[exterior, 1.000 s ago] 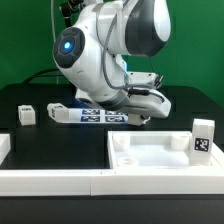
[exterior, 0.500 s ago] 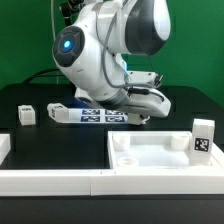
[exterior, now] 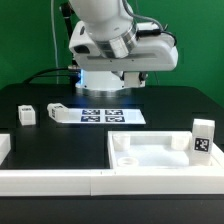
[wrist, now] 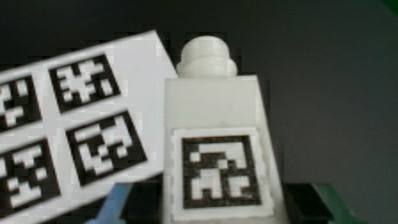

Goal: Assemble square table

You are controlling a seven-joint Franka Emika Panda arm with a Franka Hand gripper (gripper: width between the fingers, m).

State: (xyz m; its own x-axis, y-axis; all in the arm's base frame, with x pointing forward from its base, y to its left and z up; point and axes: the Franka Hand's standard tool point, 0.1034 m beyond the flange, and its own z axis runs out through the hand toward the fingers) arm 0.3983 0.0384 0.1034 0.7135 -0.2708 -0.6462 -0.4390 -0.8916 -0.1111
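Wrist view is showing the hand (wrist: 222, 203) clenching around a white tagged leg (wrist: 217, 130), with the marker board (wrist: 71, 110) lying beyond it. Exterior view is showing the arm hanging above that board, while the square tabletop (exterior: 150, 160) is resting on the black counter (exterior: 60, 140), toward the exterior view's right.

Both top (exterior: 150, 158) and leg (wrist: 217, 110) were smooth, matt white plastic. Rails (exterior: 50, 180) were smooth white plastic too. Worktop (exterior: 60, 140) was matt black. Marker board (exterior: 98, 116) looked flat, matt, paper-like. Arm (exterior: 100, 25) shell was glossy white plastic.
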